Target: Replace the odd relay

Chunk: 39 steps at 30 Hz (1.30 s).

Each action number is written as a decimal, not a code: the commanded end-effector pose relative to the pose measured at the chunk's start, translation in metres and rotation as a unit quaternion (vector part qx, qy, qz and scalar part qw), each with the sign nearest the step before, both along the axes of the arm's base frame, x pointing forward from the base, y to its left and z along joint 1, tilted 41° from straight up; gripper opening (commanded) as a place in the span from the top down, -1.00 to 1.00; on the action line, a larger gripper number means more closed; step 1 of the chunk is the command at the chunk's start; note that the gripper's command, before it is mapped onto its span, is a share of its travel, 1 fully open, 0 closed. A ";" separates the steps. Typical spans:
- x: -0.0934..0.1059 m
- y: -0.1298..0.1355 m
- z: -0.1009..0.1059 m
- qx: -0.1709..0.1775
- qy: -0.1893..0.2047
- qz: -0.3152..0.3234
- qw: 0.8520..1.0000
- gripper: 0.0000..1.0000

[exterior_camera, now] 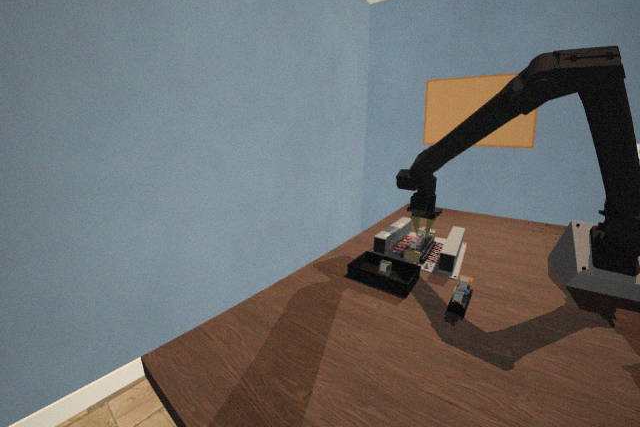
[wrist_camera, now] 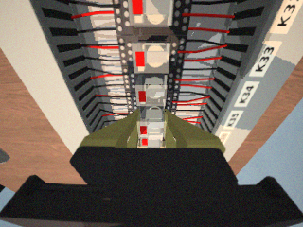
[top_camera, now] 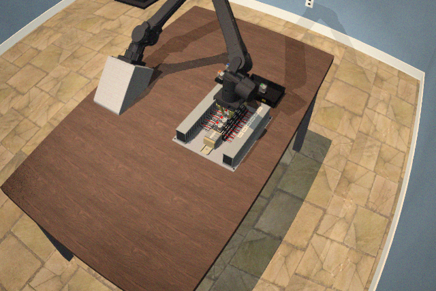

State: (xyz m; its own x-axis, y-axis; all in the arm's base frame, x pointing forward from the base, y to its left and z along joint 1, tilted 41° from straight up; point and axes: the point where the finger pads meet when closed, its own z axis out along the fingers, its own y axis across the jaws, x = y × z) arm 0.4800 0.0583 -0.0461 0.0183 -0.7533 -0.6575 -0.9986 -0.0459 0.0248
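Note:
My gripper (top_camera: 225, 108) (exterior_camera: 421, 235) (wrist_camera: 151, 113) points down over the socket row, shut on a relay with a red button (wrist_camera: 143, 130), its button on the same side as the neighbours' buttons. The fingers partly hide it; whether its top is level with the others cannot be told. Other red-button relays stand in the row, such as one nearer the wrist view's top (wrist_camera: 151, 58) and another beside the held one (wrist_camera: 151, 92). A relay with a green button (top_camera: 262, 87) (exterior_camera: 385, 266) lies in the black tray (top_camera: 279, 98) (exterior_camera: 372, 280).
A small black holder (exterior_camera: 455, 308) beside the tray bears spares with orange (top_camera: 221, 73) (exterior_camera: 466, 282) and blue buttons. Grey wire ducts (top_camera: 197, 113) (top_camera: 248, 140) (exterior_camera: 452, 246) flank the row, with red and black wires close to the sockets. A tan end block (top_camera: 210, 140) stands at the row's end.

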 end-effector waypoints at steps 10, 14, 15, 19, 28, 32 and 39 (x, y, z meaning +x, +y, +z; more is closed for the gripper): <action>0.014 -0.013 0.012 0.000 -0.020 -0.010 1.000 1.00; 0.014 -0.014 0.012 0.000 -0.020 -0.010 1.000 1.00; 0.014 -0.014 0.012 0.000 -0.020 -0.010 1.000 1.00; 0.013 -0.015 0.012 0.000 -0.019 -0.010 1.000 1.00; 0.012 -0.012 0.013 0.000 -0.018 -0.008 1.000 1.00; 0.012 -0.011 0.013 0.000 -0.018 -0.008 1.000 1.00; 0.012 -0.011 0.013 0.000 -0.017 -0.007 1.000 1.00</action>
